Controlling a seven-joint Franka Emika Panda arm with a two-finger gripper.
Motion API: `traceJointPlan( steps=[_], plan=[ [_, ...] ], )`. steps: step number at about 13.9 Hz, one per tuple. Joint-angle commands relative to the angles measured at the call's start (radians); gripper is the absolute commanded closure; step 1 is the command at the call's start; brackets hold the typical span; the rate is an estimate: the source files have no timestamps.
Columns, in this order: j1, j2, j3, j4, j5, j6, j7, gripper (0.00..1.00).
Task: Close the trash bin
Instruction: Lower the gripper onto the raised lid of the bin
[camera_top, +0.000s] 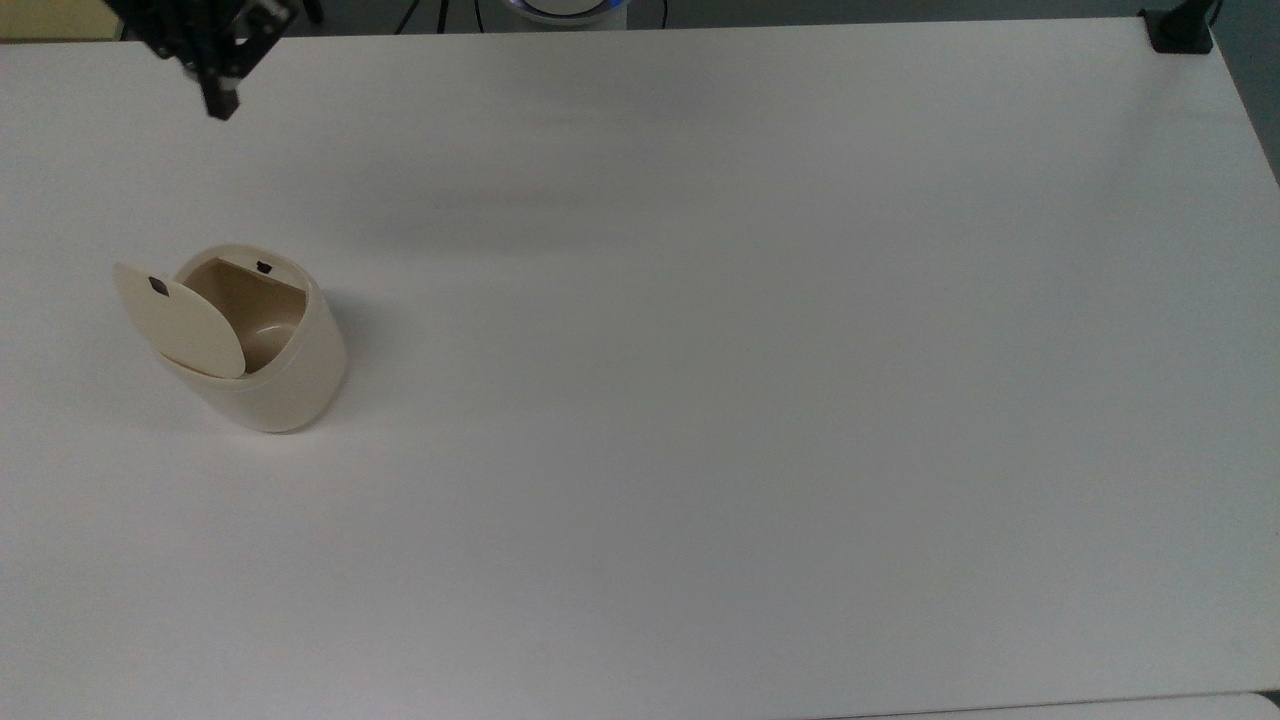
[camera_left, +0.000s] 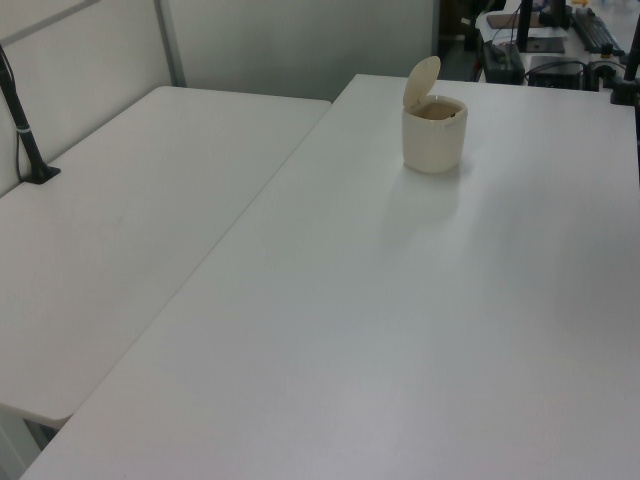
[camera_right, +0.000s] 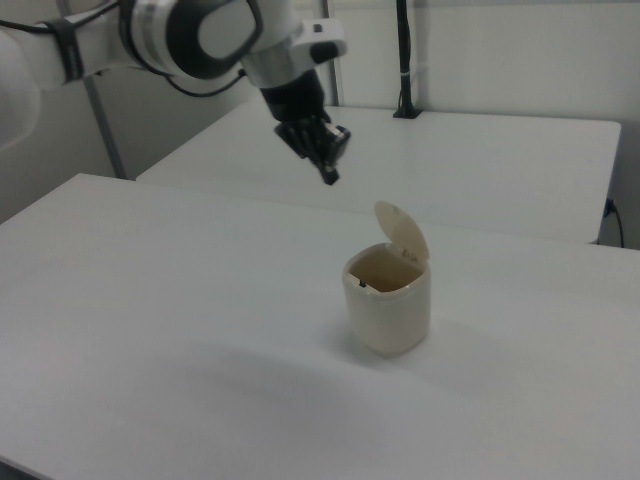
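Observation:
The cream-beige trash bin (camera_top: 278, 385) stands on the white table (camera_top: 750, 350) at the top view's left. Its flat lid (camera_top: 180, 322) is tipped up and open, showing the tan-brown inside, and a small black tab sits near the lid's edge. My gripper (camera_top: 220, 103) hangs in the air beyond the bin, near the table's far edge, with its fingers together and nothing in them. In the right view the gripper (camera_right: 329, 176) is above and to the left of the bin (camera_right: 391, 312) and its raised lid (camera_right: 401, 233). The left view has the bin (camera_left: 433, 142) far back on the table.
A black clamp mount (camera_top: 1180, 30) sits on the table's far right corner in the top view. A second white table (camera_left: 120, 220) adjoins on the left view's left, with a black pole (camera_left: 22, 120) clamped to it.

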Motion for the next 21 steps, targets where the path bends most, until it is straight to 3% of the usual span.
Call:
traceJointPlan(
  steps=[1, 9, 15, 21],
  plan=[
    [-0.061, 0.068, 0.004, 0.037, -0.007, 0.169, 0.109, 1.00],
    [-0.101, 0.194, 0.004, 0.031, 0.004, 0.473, 0.166, 1.00],
    [-0.079, 0.211, 0.007, -0.026, 0.007, 0.439, 0.166, 1.00],
    [-0.079, 0.211, 0.018, -0.029, 0.007, 0.234, 0.142, 1.00]
  ],
)
